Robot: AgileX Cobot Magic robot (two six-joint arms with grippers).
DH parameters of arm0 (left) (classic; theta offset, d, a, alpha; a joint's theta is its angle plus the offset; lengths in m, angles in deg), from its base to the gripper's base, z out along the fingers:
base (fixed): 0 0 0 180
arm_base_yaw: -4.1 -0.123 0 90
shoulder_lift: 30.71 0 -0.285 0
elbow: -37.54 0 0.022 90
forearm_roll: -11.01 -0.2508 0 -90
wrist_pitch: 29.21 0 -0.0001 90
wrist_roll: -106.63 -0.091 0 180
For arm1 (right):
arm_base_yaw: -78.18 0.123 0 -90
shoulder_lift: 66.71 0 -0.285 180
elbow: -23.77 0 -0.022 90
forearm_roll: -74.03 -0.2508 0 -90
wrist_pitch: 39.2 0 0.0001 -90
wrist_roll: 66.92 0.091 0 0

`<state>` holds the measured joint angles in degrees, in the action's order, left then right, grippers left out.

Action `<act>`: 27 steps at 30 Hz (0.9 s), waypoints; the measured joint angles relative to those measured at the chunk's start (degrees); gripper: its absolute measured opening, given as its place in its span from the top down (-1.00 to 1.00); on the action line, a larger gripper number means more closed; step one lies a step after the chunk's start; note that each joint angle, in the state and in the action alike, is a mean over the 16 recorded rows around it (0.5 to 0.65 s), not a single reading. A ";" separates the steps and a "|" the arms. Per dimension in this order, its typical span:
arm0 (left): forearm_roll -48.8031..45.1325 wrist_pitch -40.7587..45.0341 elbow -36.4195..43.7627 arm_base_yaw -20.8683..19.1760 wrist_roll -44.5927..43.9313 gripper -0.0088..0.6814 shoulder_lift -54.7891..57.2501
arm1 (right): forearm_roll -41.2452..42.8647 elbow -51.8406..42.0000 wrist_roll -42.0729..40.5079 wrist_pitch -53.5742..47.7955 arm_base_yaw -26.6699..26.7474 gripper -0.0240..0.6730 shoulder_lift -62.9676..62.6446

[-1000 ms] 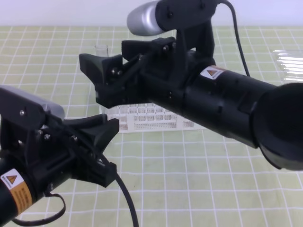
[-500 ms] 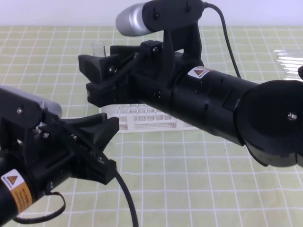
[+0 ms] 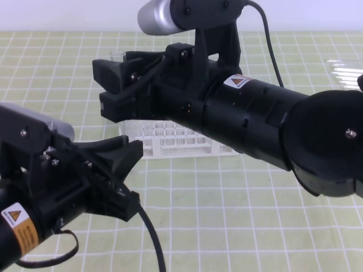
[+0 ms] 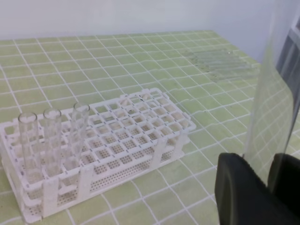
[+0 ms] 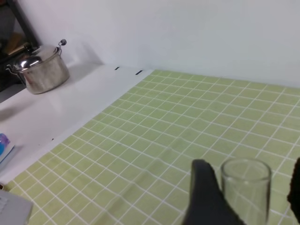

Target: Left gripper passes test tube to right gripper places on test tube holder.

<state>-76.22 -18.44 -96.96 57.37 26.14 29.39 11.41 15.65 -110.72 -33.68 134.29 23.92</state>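
The right gripper, matte black with blocky fingers, reaches across from 3 o'clock, and its jaws are still open around the test tube, a thin clear glass cylinder whose open rim pokes up just above the fingers at 11 o'clock in the high view. The right wrist view shows that rim close up, round and thin-walled, between two dark fingers.

The holder is a white plastic lattice of small square holes, mostly hidden under the right arm in the high view. The left wrist view shows it whole: tiered, open-sided, with three clear tubes standing upright in its left end. That view also shows a bundle of loose tubes lying flat toward 2 o'clock, seen in the high view only as a glint at the right edge.

The left gripper sits at 8 o'clock, its jaws closed on the test tube, though with nothing visible between them in the high view. In its own wrist view, glossy black fingers fill 5 o'clock, with a blurred clear sheet-like shape rising past them: the test tube.

A steel pot stands on a white counter at 10 o'clock in the right wrist view. The cloth is green with a white grid.
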 joint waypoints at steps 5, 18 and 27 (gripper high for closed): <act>-0.04 0.04 0.00 0.00 -0.01 0.97 0.00 | -0.21 0.00 -0.06 -0.28 0.00 0.86 0.05; -0.06 -0.53 0.01 0.02 0.02 0.96 0.03 | -0.03 0.00 -0.31 -0.71 0.00 0.90 0.05; -0.25 -2.65 -0.03 -0.01 0.04 0.93 0.01 | -0.05 0.00 -0.28 -1.70 -0.04 0.91 0.05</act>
<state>-76.47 -21.08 -96.99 57.36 26.18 29.41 11.35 15.65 -111.00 -35.38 134.24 23.96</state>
